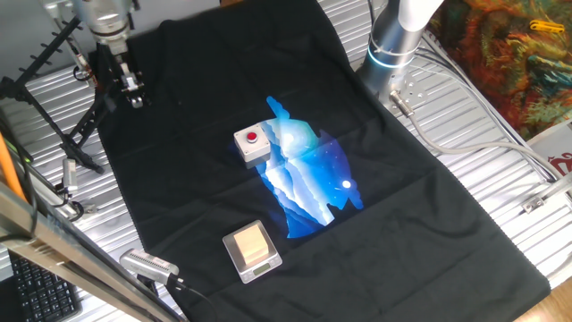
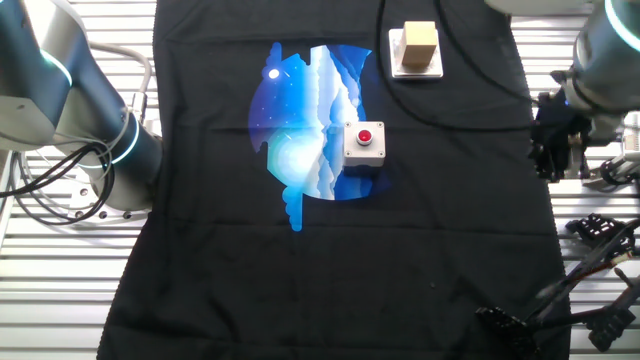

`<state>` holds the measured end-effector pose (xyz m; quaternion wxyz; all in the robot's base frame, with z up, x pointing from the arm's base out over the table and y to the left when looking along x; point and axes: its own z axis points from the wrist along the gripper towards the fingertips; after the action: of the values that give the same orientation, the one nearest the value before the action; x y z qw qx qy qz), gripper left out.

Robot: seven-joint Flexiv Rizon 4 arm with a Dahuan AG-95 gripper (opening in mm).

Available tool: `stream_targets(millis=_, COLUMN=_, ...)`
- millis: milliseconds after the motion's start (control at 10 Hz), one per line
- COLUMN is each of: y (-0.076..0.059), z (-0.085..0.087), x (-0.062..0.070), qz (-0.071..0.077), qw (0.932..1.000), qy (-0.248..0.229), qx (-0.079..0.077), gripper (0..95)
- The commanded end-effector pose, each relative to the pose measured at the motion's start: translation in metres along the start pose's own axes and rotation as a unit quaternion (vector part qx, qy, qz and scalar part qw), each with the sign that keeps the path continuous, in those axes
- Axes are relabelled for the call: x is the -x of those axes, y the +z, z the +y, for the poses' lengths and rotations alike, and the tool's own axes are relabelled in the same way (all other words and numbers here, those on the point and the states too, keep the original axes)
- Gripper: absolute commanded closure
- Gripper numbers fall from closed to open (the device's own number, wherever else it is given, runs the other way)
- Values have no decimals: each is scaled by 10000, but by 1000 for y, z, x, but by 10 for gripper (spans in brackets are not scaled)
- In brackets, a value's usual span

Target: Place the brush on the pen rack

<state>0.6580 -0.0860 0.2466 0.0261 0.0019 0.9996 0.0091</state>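
My gripper [image 1: 131, 92] hangs at the far left edge of the black cloth, next to the pen rack [image 1: 54, 128], a black thin-bar stand with splayed legs on the ribbed slats. In the other fixed view the gripper [image 2: 553, 150] is at the right edge of the cloth, above the rack [image 2: 595, 226]. The brush shows only as a short reddish-brown piece [image 1: 83, 71] just left of the gripper and as a slim pale-tipped stick [image 2: 615, 172] to its right. It is apart from the fingers. Whether it rests on the rack I cannot tell. The jaws look mostly closed.
A grey box with a red button [image 1: 252, 143] sits mid-cloth on a blue print. A small scale with a tan block [image 1: 250, 248] stands nearer the front. A second arm's base [image 1: 393, 45] and cables lie at the far side. A keyboard [image 1: 36, 291] is at the bottom left.
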Motion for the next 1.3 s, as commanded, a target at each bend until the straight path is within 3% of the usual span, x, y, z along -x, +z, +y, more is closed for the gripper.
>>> stream_targets(millis=100, y=-1, z=-1, x=3, qz=66, qw=10000, qy=17, qx=-36, gripper=760)
stream_targets(millis=1300, y=-2, z=-1, x=3, qz=0, qw=10000, qy=35, qx=7, gripper=760)
